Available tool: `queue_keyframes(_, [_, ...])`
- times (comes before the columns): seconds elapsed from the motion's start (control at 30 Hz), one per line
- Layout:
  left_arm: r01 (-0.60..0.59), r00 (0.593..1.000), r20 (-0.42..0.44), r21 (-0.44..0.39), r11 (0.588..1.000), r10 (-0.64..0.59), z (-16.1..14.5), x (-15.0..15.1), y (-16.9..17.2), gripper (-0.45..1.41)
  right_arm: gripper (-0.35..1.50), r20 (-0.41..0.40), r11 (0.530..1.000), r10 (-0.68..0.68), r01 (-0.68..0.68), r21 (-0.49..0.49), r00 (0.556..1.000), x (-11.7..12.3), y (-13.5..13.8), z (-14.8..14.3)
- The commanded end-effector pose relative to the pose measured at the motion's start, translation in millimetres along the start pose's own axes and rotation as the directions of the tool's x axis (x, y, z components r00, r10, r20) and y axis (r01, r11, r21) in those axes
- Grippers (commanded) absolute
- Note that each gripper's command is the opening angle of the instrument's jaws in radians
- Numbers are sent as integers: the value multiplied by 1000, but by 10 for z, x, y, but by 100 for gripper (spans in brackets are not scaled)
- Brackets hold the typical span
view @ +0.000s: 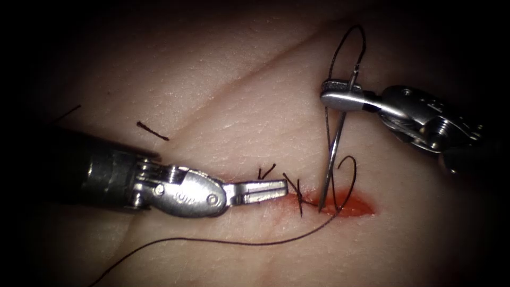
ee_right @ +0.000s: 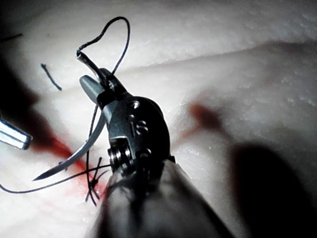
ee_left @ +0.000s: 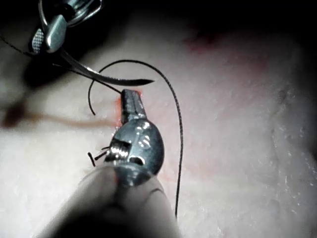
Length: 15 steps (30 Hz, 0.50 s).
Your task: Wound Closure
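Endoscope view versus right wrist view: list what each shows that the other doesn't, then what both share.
Endoscope: the left tool with its whole wrist, holding nothing, and the thread running long across the tissue. Right wrist: the needle, its point plainly clear of the tissue. Both: the right tool holding the needle near its tail, the knot, the red fluid.

Thread (view: 223,242) and cut ends (view: 152,131) on tissue (view: 239,95)

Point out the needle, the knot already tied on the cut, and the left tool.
needle (view: 333,159), endoscope view, mid-shaft below the right tool's jaws.
knot (view: 299,195), endoscope view, on its crossing strands.
left tool (view: 282,187), endoscope view, its jaw tips.
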Motion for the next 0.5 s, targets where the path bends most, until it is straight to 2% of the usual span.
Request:
queue_keyframes(0.03, [-5,999,31,0,1000,5,11,-11,3,-45,-35,0,999,-37,37,1,999,-17,0,-1])
queue_keyframes(0.23, [-33,989,141,-110,993,49,45,-50,22,-45,-35,-4,988,-155,155,11,988,-40,0,-23])
queue_keyframes(0.27, [-3,987,162,-121,993,23,52,-60,23,-45,-35,14,979,-201,201,15,979,-47,0,-31])
queue_keyframes(0.33, [6,982,189,-117,993,17,55,-66,21,-45,-35,27,971,-238,238,5,971,-53,-1,-39])
queue_keyframes(0.43, [29,961,276,-115,993,4,62,-71,16,-45,-35,31,962,-272,272,4,962,-57,-2,-51])
queue_keyframes(0.5, [32,957,291,-121,992,5,67,-70,18,-45,-35,33,959,-284,284,8,958,-56,-5,-54])
